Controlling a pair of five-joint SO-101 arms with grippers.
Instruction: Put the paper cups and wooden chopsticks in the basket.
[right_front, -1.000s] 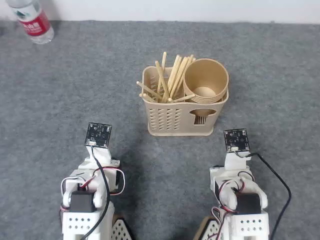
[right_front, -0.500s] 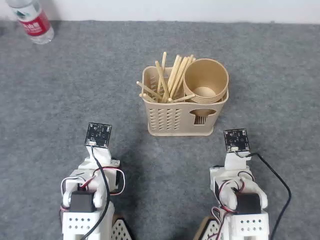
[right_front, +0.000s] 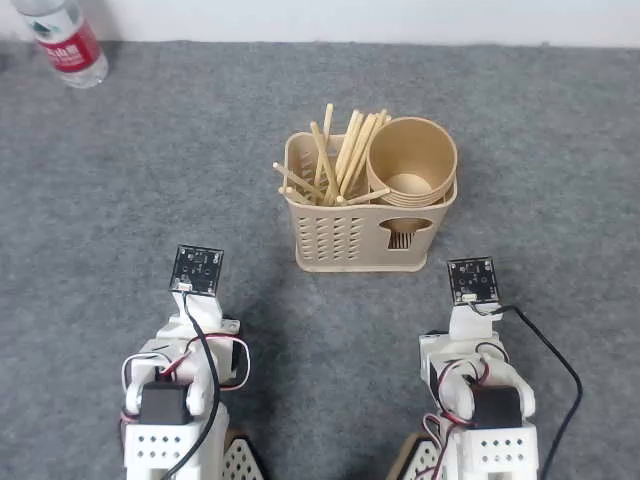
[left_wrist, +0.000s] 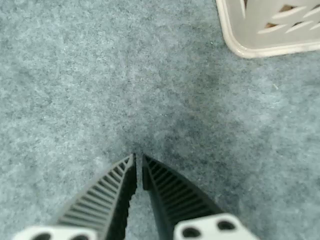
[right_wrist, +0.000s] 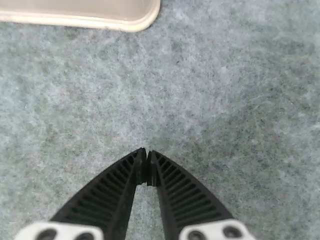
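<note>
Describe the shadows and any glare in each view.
High view: soft, even light; faint shadows hug the base of the basket, with no glare on it. Left wrist view: a dim, diffuse patch darkens the carpet ahead of the left pincer. Right wrist view: a thin shadow lines the basket's rim, and the carpet dims around the right pincer.

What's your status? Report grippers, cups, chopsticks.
Left gripper, right gripper: jaws shut, nothing held. Paper cups and chopsticks standing in basket. Bottle at far corner, apart from basket.
</note>
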